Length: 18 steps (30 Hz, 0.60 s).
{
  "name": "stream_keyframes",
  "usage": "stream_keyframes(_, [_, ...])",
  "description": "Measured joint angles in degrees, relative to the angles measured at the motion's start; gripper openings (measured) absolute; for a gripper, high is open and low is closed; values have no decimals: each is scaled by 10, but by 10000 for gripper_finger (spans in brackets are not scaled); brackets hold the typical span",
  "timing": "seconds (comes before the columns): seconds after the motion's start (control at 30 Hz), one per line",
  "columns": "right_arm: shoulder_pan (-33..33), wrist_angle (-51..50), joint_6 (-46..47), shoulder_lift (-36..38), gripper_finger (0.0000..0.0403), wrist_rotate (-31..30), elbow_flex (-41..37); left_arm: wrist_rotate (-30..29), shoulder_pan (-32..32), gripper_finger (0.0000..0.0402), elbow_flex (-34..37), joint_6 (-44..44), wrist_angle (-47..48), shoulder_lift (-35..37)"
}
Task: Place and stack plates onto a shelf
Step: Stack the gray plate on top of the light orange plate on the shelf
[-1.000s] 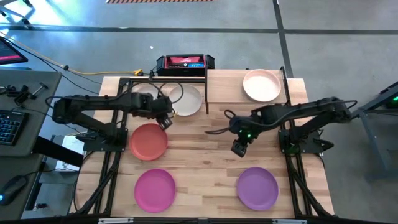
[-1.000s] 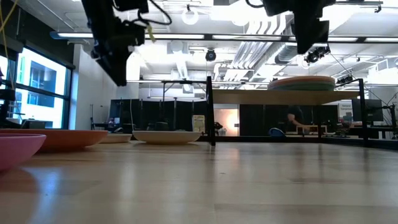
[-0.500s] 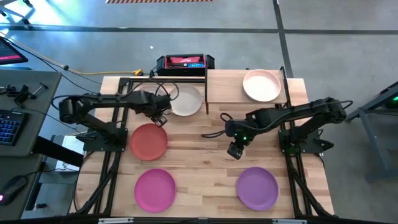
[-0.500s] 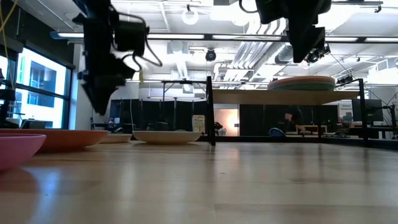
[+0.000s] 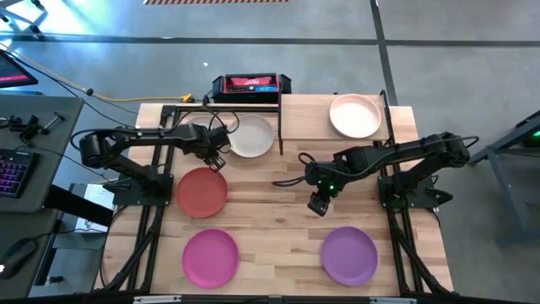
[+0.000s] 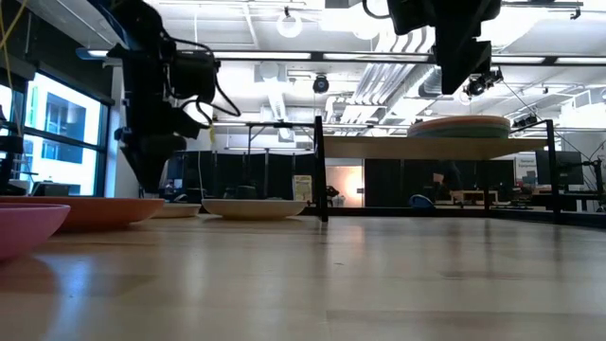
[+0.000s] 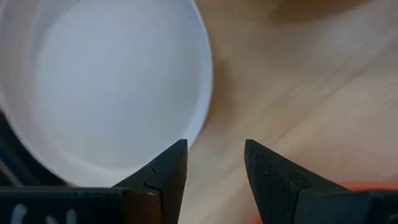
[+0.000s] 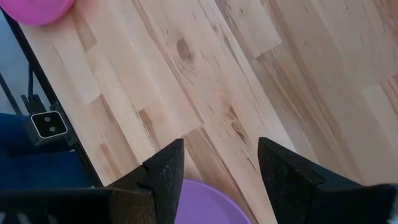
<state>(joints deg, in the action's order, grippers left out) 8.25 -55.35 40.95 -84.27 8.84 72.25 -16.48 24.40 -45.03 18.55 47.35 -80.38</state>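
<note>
Left gripper hovers low beside the white plate, fingers apart, empty; the plate lies on the table to the left of the shelf. Right gripper hangs over bare tabletop mid-table, fingers apart, empty, above the purple plate. Stack topped by a cream plate sits on the shelf. Coral red plate and magenta plate rest on the left half.
</note>
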Motion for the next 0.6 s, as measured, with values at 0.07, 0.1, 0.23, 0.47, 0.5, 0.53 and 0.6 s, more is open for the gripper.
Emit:
stream_keyframes(0.07, [0,0,1,0,183,0,0,10,7,149,12,-3,-15,-1])
stream_keyframes(0.1, [0,0,1,0,183,0,0,12,9,149,15,-3,-18,-4])
stream_keyframes(0.23, [0,0,1,0,183,0,0,14,20,149,21,-13,-28,-23])
stream_keyframes(0.47, [0,0,2,0,183,0,0,9,27,149,21,-28,-55,-79])
stream_keyframes(0.5, [0,0,2,0,183,0,0,9,27,149,21,-28,-56,-86])
stream_keyframes(0.53, [0,0,2,0,183,0,0,8,27,149,20,-27,-56,-91])
stream_keyframes(0.6, [0,1,2,0,183,0,0,5,27,149,18,-27,-56,-99])
